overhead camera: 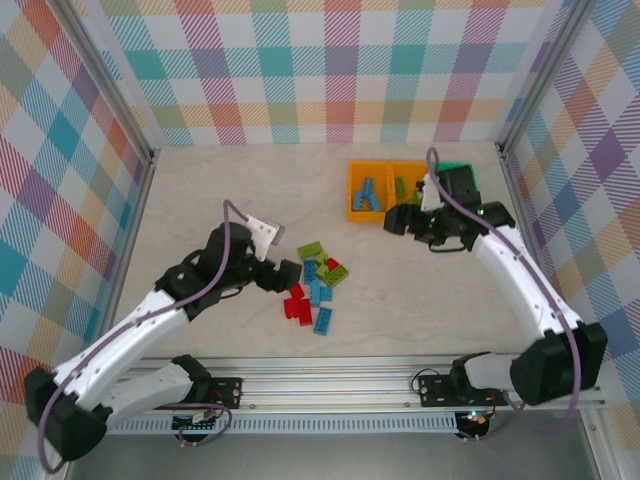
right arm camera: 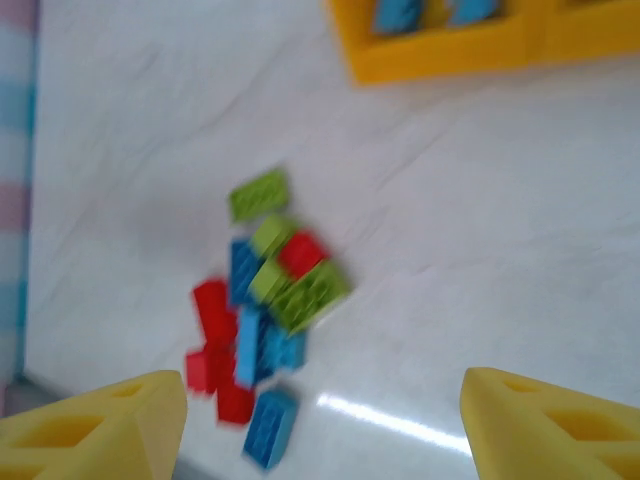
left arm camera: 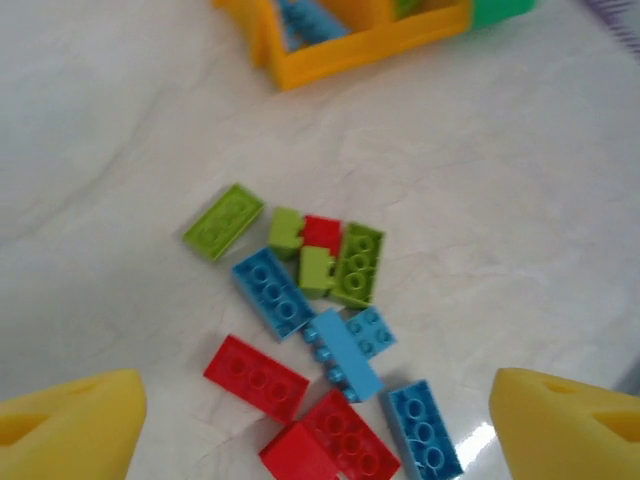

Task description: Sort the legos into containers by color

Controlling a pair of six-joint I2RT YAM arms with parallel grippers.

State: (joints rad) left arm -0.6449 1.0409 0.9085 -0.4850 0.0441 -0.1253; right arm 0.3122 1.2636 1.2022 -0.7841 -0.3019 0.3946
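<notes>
- The left gripper [left arm camera: 315, 390] hangs over the table [left arm camera: 520, 200] with its yellow fingers [left arm camera: 70, 425] spread wide and nothing between them: open and empty.
- Straight ahead of it and just below, framed by the two fingers, lies the loose pile of legos [left arm camera: 320, 330], made up of blue, red and lime green bricks, several of them touching.
- Nearest its fingertips sit two red bricks [left arm camera: 345, 440] pressed together, with a blue brick [left arm camera: 422, 432] just beside them toward the right finger. A third red brick [left arm camera: 256, 377] lies toward the left finger.
- Farther ahead in the pile, a flat lime brick [left arm camera: 223, 220] lies slightly apart from the rest, on the left-finger side.
- Well beyond the pile from this gripper stands the first orange bin [left arm camera: 370, 50], with blue bricks [left arm camera: 305, 20] inside. A corner of the green bin [left arm camera: 500, 10] shows past it on the right.
- The right gripper [right arm camera: 325, 390] is likewise open — fingers far apart, holding nothing.
- In its blurred wrist view the pile lies ahead and toward its left finger, while the orange bins run along the far edge ahead, with blue bricks in one.
- In the overhead view the right gripper hovers at the near side of the bin row, close to where the first orange bin meets the second orange bin [overhead camera: 412, 166]. The green bin sits under its arm, largely hidden.
- The pile rests between the two grippers — just beside the left one, well apart from the right.
</notes>
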